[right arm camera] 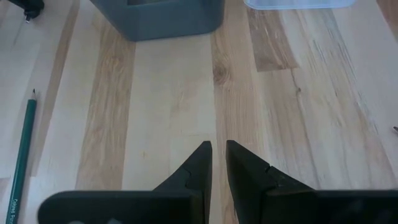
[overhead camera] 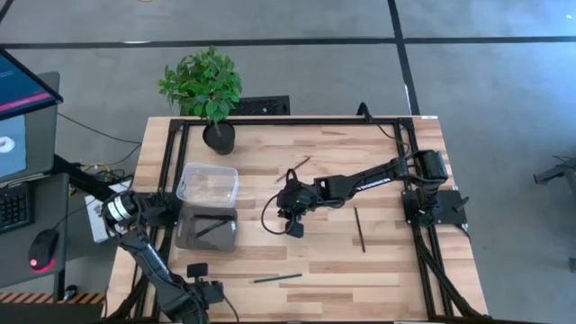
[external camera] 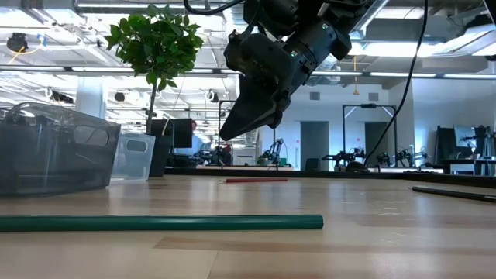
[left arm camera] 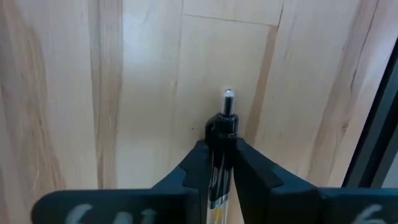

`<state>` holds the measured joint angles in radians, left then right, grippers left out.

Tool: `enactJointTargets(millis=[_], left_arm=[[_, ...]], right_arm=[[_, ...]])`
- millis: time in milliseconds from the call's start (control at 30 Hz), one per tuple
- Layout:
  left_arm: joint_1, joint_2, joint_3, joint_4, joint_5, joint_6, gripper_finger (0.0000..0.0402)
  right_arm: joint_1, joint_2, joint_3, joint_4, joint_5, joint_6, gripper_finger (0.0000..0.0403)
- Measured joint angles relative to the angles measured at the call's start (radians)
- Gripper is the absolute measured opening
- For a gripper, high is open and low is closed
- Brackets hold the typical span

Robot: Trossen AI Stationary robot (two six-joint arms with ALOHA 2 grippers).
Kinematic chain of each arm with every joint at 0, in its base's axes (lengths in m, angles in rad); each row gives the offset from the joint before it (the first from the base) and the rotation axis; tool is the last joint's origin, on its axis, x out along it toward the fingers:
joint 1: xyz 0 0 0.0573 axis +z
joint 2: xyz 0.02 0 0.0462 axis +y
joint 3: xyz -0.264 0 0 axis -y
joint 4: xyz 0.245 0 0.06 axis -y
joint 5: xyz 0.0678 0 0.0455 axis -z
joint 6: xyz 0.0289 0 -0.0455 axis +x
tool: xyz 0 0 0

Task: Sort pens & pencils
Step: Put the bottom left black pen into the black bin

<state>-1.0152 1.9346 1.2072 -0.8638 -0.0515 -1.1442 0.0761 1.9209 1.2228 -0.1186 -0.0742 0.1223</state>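
Two claws show from above: the right claw (overhead camera: 293, 219) hangs over the middle of the surface (overhead camera: 387, 261), and the left claw (overhead camera: 205, 290) sits at the near left edge. Only the left wrist view tells us that its fingers (left arm camera: 186, 177) are clamped on a black pen (left arm camera: 222, 146). The right wrist view shows the right claw (right arm camera: 218, 155) nearly closed, with a narrow gap and nothing between the fingers. From above we see a green pencil (overhead camera: 276, 278) near the front edge, a dark pen (overhead camera: 360, 229) to the right, a thin stick (overhead camera: 298, 166) behind the arm, and another stick (overhead camera: 210, 227) inside the dark bin (overhead camera: 183, 236), beside the clear bin (overhead camera: 186, 175). At surface height the green pencil (external camera: 161, 222) fills the foreground.
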Motion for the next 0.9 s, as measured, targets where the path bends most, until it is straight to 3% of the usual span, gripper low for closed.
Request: enactJointTargets(millis=[267,667,900], left_arm=[[0.025,-0.035,0.026,-0.101,-0.07,0.04,0.0023],[0.046,-0.046,0.04,-0.275,0.011,0.049,0.0019],[0.072,-0.135,0.04,-0.311,-0.014,0.051,0.0019]], right_arm=[[0.0,0.0,0.0,0.0,0.0,-0.002,0.0072],[0.0,0.0,0.0,-0.001,0.0,-0.022,0.0072],[-0.001,0.0,0.0,-0.001,0.0,-0.025,0.0072]])
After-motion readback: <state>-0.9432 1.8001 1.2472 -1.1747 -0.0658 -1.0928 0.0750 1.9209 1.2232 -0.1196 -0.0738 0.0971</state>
